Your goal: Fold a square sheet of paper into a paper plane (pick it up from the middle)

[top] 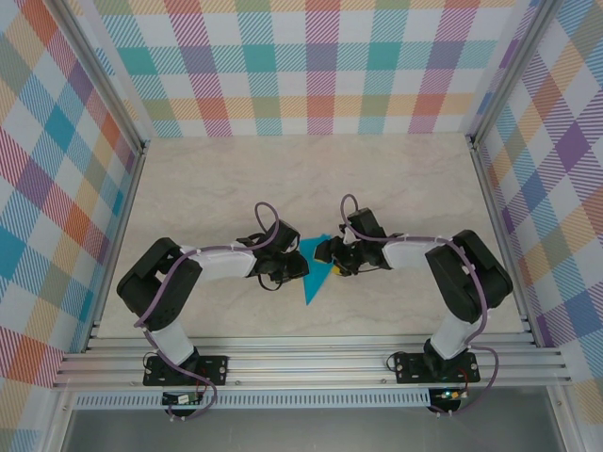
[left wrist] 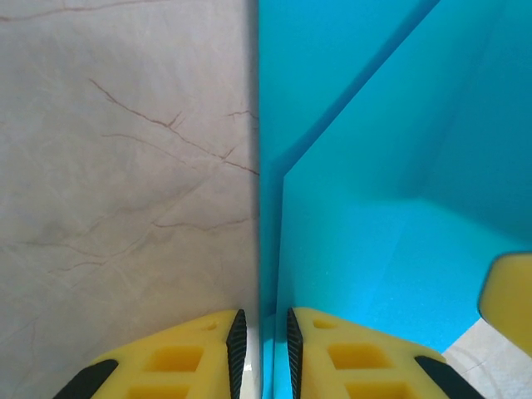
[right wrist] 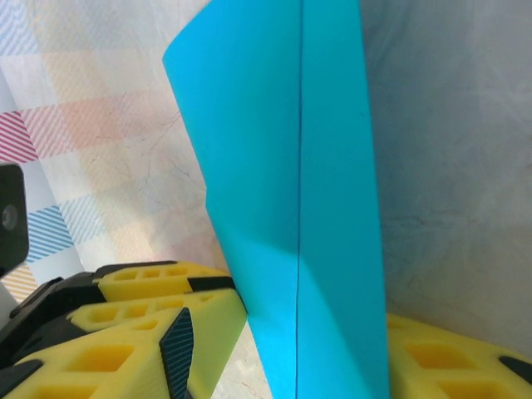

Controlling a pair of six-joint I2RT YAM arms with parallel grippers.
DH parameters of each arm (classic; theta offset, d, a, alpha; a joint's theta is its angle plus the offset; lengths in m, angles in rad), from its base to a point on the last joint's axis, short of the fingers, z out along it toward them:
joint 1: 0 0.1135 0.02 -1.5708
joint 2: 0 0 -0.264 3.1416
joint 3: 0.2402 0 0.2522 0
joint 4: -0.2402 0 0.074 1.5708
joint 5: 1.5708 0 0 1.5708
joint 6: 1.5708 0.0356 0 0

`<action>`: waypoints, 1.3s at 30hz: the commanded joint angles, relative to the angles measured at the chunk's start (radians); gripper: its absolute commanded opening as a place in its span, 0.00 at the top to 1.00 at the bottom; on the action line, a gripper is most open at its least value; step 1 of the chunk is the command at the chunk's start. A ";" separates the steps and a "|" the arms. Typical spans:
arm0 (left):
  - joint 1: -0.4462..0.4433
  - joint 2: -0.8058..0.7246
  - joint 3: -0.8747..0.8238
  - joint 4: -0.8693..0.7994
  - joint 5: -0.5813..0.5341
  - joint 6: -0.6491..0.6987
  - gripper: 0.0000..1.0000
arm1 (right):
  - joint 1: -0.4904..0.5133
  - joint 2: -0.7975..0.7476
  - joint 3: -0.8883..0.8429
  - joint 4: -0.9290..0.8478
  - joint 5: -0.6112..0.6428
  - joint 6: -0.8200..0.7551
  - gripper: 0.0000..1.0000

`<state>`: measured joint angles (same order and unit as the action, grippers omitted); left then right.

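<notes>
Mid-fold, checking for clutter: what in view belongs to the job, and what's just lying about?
Job: paper, part folded; left gripper pinching its edge; right gripper, jaws either side of it.
Not the job: table, plaid walls.

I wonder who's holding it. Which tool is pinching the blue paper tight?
The left tool: its fingers are nearly shut on the edge of the paper. The right tool has its fingers wide apart around it.

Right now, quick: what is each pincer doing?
Left pincer: shut on the teal paper, at its edge.
Right pincer: open, teal paper between its fingers, no clear grip.
</notes>
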<state>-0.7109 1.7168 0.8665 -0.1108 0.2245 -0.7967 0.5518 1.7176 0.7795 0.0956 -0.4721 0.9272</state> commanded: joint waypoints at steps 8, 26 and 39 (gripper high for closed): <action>0.016 -0.012 -0.025 0.025 -0.038 -0.012 0.76 | 0.008 0.077 0.072 0.073 -0.026 -0.062 0.56; 0.015 -0.041 -0.035 0.030 -0.051 -0.010 0.76 | 0.010 0.128 0.098 0.070 -0.062 -0.125 0.80; 0.015 -0.114 -0.060 0.034 -0.086 -0.007 0.74 | 0.010 0.084 0.124 -0.020 -0.039 -0.188 0.92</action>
<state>-0.7097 1.6455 0.8188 -0.0757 0.1661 -0.8001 0.5568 1.8336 0.8742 0.1139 -0.5091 0.7864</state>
